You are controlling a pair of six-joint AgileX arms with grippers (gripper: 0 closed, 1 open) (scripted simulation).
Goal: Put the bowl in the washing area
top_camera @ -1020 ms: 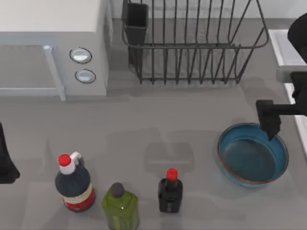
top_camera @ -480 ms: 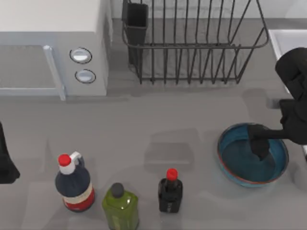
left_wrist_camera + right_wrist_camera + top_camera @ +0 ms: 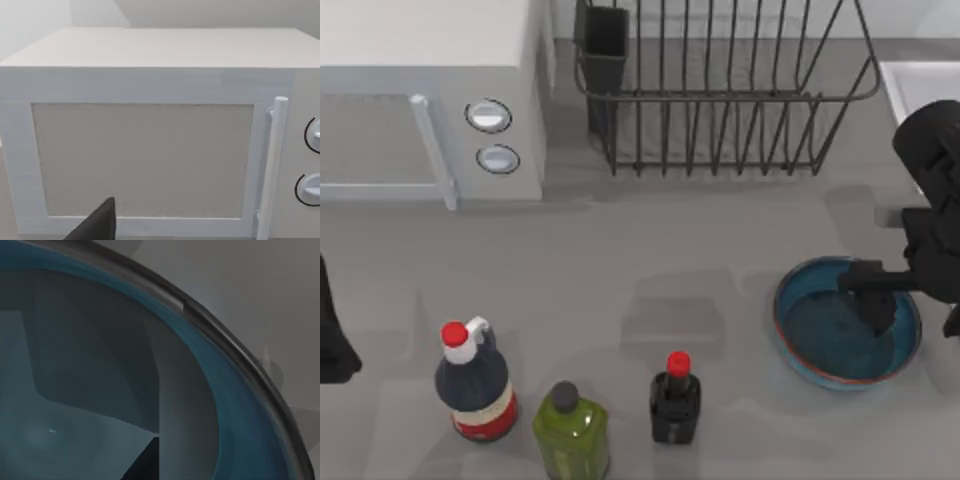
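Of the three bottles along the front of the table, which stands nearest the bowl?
The small dark bottle with the red cap, rightmost of the three; the green bottle and the red-capped round bottle stand farther left of the bowl.

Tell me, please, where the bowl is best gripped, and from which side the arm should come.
Probably the thin rim of the bowl, on the side toward the table's right edge, pinched from above with one finger inside and one outside. The bowl sits upright, wide and shallow, so only its wall fits between fingers. The right end effector hangs over that side, near the washing area. The left end effector is parked far left.
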